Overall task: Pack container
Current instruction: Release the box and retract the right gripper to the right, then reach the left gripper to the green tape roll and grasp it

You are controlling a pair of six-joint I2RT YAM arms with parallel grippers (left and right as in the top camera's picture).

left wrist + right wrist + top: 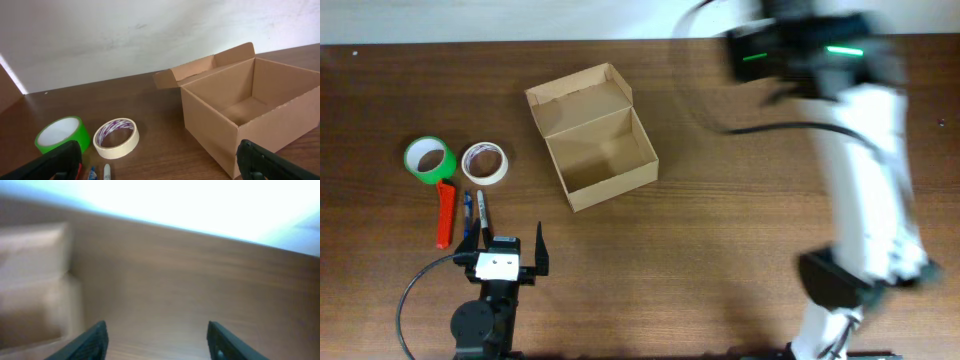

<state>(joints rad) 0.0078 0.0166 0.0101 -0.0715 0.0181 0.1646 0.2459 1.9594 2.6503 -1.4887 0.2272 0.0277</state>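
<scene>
1. The box stands near the middle of the table, turned at an angle to the table's edges. It is open, its flap lid is folded back toward the far left, and the inside looks bare.
2. In the left wrist view the box shows a rough, toothed front rim and upright plain brown walls.
3. To the left of the box, and apart from it, a green tape roll and a cream tape roll lie flat, side by side.
4. Just in front of the rolls lie an orange cutter and two pens, close together and pointing toward the near edge.
5. The left gripper sits near the front edge, just beside the pens, with its jaws spread wide and nothing between them. Bare wood lies between it and the box.
6. The right arm is blurred and runs from the near right edge up to the far edge. The wood between it and the box is bare.
7. The right gripper has its jaws apart over bare wood, gripping nothing. The box is a blur to its left.
</scene>
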